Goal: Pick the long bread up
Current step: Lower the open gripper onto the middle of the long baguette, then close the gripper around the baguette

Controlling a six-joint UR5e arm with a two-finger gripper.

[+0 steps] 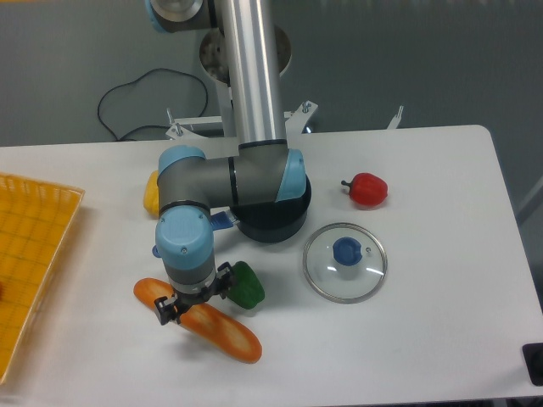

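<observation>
The long bread point(225, 332) is an orange-brown toy baguette lying on the white table at the front left, running diagonally from upper left to lower right. My gripper point(193, 298) points straight down over its left half. Its fingers point(165, 311) stand apart on either side of the loaf, so it is open. The wrist hides the part of the bread right under it. I cannot tell whether the pads touch the loaf.
A green pepper point(247, 288) lies right beside the gripper's right finger. Behind are a black pot point(273, 218) and a yellow pepper point(152, 193). A glass lid point(344, 261) and a red pepper point(366, 188) sit to the right. A yellow basket point(30, 254) stands at the left edge.
</observation>
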